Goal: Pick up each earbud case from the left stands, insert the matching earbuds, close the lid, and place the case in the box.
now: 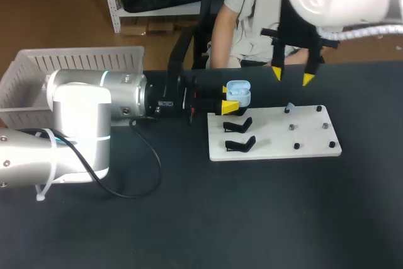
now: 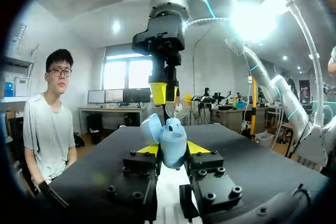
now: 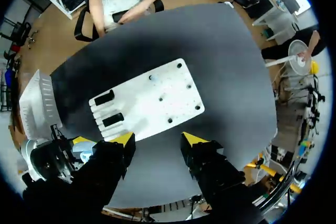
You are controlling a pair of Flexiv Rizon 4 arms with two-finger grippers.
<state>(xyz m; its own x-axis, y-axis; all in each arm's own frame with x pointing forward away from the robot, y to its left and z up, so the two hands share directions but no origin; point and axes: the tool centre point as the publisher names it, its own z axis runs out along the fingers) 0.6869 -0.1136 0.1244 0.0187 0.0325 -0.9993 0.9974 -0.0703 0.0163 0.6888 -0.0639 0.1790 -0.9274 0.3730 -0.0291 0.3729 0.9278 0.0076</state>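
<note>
left gripper [image 1: 228, 97]: closed on the earbud case [image 1: 239, 92], one yellow tip at each side of its lower shell; comes in level from the left, just beside the stand end of the white board [image 3: 139, 106].
earbud case: light blue, off the stands and in the air, lid [image 2: 151, 128] tipped back, mouth up (in the left wrist view, seated squarely between the fingers [image 2: 198, 147]) — probably held so to take earbuds from above.
right gripper [image 1: 292, 75]: wide, nothing between the tips; hangs over the board's far side, fingers pointing down, seemingly placed to come down on an earbud.
white board: flat on the dark table [image 1: 264, 218]; likely there to keep parts at known spots.
black stands [image 1: 238, 124]: three in view on the board's left part, all bare.
earbud [image 1: 289, 106]: small pale blue piece at the board's far edge, nearly under the right gripper; too small to tell how seated.
pegs [image 1: 296, 147]: several across the board's right part; no other earbud made out.
box [image 1: 88, 61]: white slatted basket at the table's far left, behind the left arm, well apart from the case; contents hidden.
step in hand: judged as fetching an earbud for the held case; insertion, closing and boxing not yet done.
risk: small opening, case held free — slight misalignment likely to catch the earbud on the rim.
</note>
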